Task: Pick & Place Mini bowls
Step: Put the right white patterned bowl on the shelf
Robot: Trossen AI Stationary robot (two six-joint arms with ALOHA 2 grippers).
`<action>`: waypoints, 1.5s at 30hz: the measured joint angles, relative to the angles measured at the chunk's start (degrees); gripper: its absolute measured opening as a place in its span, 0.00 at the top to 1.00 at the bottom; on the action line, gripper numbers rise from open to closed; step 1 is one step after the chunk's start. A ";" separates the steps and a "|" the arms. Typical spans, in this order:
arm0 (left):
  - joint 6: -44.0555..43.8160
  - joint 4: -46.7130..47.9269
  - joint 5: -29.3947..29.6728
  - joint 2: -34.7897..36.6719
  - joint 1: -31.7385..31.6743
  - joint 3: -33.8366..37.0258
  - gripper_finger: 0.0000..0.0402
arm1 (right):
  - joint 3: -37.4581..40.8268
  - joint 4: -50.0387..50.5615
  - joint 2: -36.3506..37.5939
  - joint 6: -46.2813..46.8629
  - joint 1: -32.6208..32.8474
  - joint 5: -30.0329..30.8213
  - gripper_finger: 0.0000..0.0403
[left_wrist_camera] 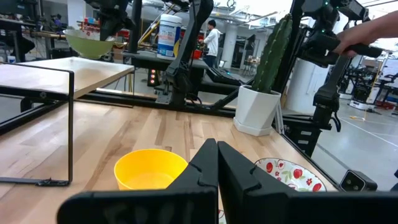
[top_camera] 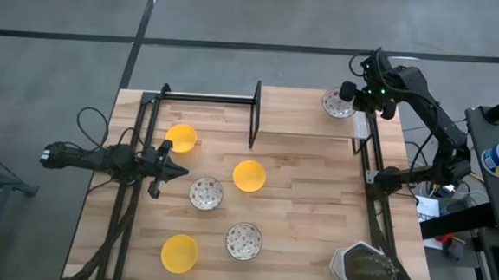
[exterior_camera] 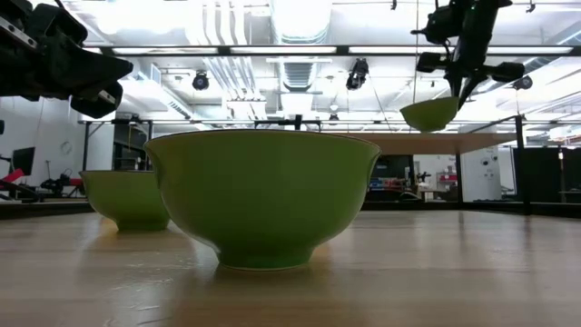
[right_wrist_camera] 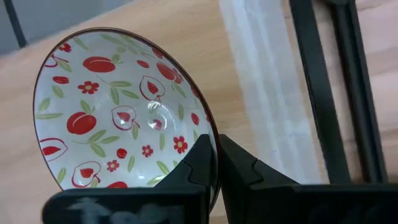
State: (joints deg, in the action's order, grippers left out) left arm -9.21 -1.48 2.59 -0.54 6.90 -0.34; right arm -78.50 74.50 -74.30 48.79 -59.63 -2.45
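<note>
Three yellow mini bowls (top_camera: 181,138) (top_camera: 249,176) (top_camera: 179,252) and two patterned mini bowls (top_camera: 205,192) (top_camera: 244,240) stand upright on the table. My right gripper (top_camera: 357,95) is at the far right corner, shut on the third patterned bowl (top_camera: 337,103), which hangs in the air in the low view (exterior_camera: 429,113). My left gripper (top_camera: 175,172) waits shut at the left, above the table beside a patterned bowl (left_wrist_camera: 289,175) and a yellow bowl (left_wrist_camera: 151,169). My right gripper pinches the patterned bowl's rim (right_wrist_camera: 210,144) between its two fingers, one finger inside the bowl and one outside. The bowl is lifted clear above the raised shelf (exterior_camera: 508,143) and tilted, its patterned inside turned toward the wrist camera.
A raised wooden shelf on a black frame (top_camera: 209,98) covers the right half of the table's far side. A grey-white hexagonal pot with a cactus (top_camera: 361,267) stands at the near right corner. Black arm frames run along both table sides. A person's arm (left_wrist_camera: 373,28) shows beyond the table.
</note>
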 joint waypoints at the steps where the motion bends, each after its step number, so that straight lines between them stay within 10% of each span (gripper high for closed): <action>1: 0.00 0.00 0.00 0.00 -0.01 0.00 1.00 | 0.00 -0.04 0.02 0.74 0.42 0.30 0.97; 24: 0.00 0.00 0.00 0.00 0.00 0.00 1.00 | 15.80 -3.54 16.34 39.09 10.38 10.78 0.97; 45: 0.00 0.00 0.00 0.00 -0.02 0.00 1.00 | 22.11 -10.18 20.09 43.99 11.16 13.74 0.95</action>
State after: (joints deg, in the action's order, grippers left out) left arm -9.21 -1.48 2.59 -0.53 6.88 -0.34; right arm -56.39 64.32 -54.22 92.78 -48.47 11.29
